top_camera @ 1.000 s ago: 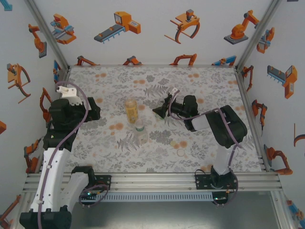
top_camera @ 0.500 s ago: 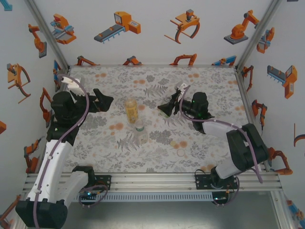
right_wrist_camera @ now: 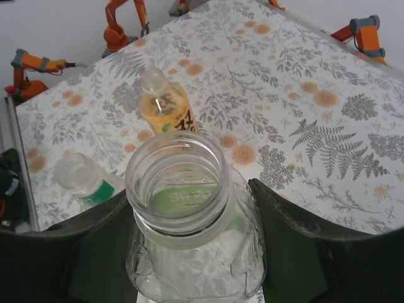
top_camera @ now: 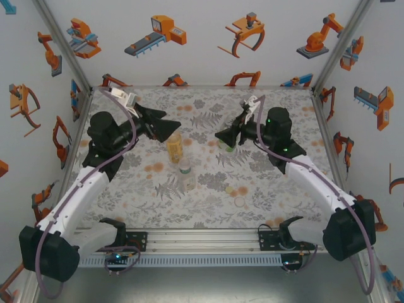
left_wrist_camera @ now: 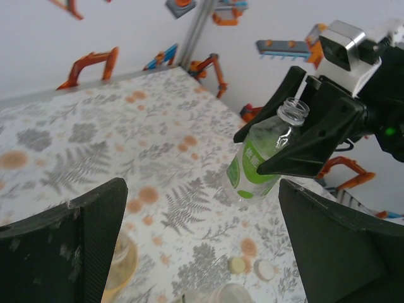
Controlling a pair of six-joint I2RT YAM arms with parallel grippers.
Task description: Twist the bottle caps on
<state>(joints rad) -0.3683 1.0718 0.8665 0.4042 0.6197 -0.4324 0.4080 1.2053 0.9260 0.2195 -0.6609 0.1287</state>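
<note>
Caps [top_camera: 231, 189] are lying on the surface [top_camera: 284, 186] nearside of the neck-up green bottle [left_wrist_camera: 262, 158] that the right pincer [top_camera: 224, 137] is gripping, while the left pincer [top_camera: 168, 125] is gaping empty.

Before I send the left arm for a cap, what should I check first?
1. Grip: right gripper clamped around the green-labelled bottle body: ok.
2. Neck of that bottle open, no cap on it: ok.
3. The left gripper is free to pick, jaws wide and empty: ok.
4. Loose caps lying flat on the table, nothing on top of them: ok.
5. Clearance between left gripper and the yellow bottle beside it: ok.
6. Held bottle upright enough for threading: cannot tell.
</note>
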